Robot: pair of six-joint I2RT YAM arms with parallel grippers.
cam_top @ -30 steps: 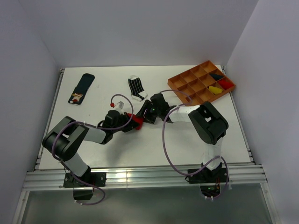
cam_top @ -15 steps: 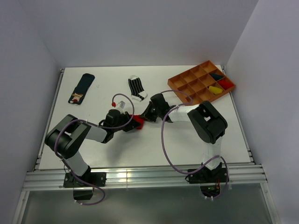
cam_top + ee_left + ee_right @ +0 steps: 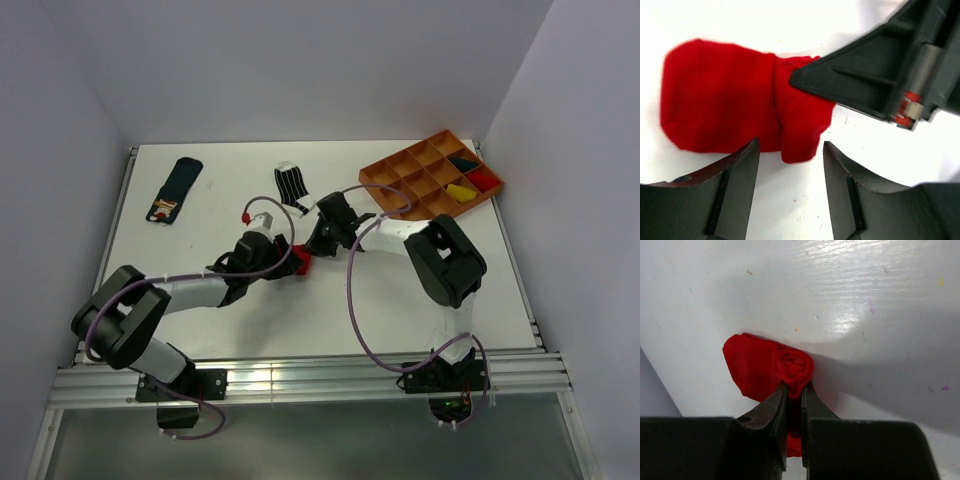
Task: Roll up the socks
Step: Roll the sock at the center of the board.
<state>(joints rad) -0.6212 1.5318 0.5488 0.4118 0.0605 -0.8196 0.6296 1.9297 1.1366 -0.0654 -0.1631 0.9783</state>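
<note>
From above, the red sock [image 3: 301, 264] lay near the middle of the table [image 3: 330, 310] with both arms on it, the roll part done by my reckoning. At the left wrist, the left jaws stood open beside it, having let go within the last second. At the right wrist, the right jaws, newly closed, pinched the rolled end; I judged the next move needed a firm hold so it wouldn't unroll.

Red sock [image 3: 725, 95]: lies on its side on the white bench [image 3: 875, 155], bunched into a thick roll, rounded end to the left, a folded flap hanging down at its right end.
Left end effector [image 3: 790, 147]: at the bottom edge, jaws apart, nothing gripped; the flap's lowest corner dips just into the gap between the two dark fingers [image 3: 737, 185].
Right end effector [image 3: 807, 80]: black, reaching in from the upper right, its pointed tip against the roll's right part.
</note>
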